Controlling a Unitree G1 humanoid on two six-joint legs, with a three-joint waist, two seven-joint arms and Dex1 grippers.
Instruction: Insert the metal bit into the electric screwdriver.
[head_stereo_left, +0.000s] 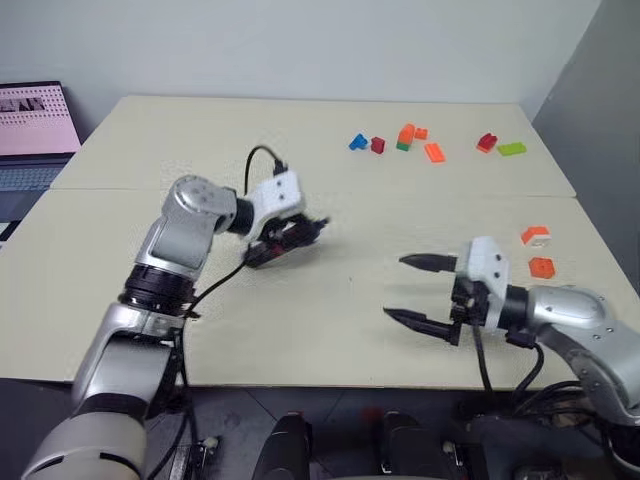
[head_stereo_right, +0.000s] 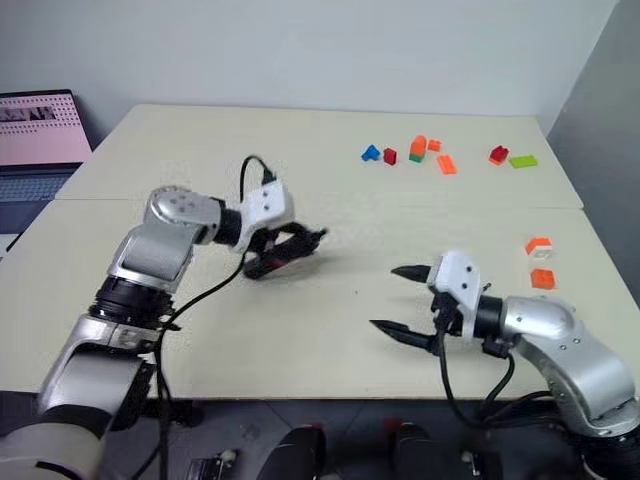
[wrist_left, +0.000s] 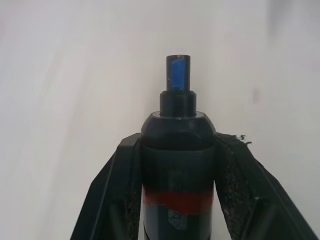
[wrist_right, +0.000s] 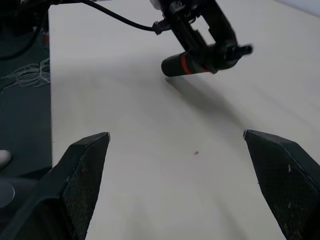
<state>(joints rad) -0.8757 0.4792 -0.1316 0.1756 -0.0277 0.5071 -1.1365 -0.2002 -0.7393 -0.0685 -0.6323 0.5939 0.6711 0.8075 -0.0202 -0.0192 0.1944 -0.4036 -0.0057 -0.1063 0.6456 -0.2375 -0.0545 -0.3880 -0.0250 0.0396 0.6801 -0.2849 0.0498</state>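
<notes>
Above the cream table (head_stereo_left: 330, 330), the left gripper (head_stereo_left: 290, 235) pinches the electric screwdriver (wrist_right: 192, 64) by its barrel near the red band, tip pointing toward the right gripper (head_stereo_left: 415, 290), whose fingers are spread wide and empty. I cannot make out the metal bit. The screwdriver looks light, rigid and smooth, so it could twist in the grip

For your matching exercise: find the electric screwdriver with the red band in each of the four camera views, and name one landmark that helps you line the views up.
Left eye view: electric screwdriver left of centre, clamped in the left gripper.
Right eye view: left of centre.
Left wrist view: central, between the fingers.
Right wrist view: near the top, above the table.
Shared landmark: its red band.
</notes>
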